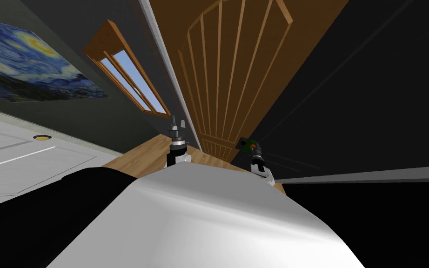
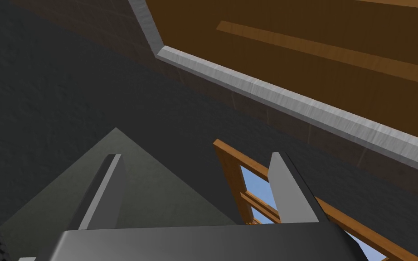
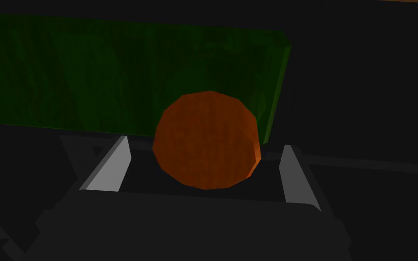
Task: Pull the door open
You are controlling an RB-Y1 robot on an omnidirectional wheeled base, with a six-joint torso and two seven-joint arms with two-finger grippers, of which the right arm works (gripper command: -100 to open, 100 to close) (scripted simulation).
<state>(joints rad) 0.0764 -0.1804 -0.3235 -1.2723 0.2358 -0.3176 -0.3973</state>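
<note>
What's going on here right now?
The right hand is lined up on the orange knob, which sits on a green plate on the dark door. The knob lies between the open fingers, but they are not pressing its sides, so there is no grip yet and the pull has not begun. The left hand is held out in front, open and holding nothing.
</note>
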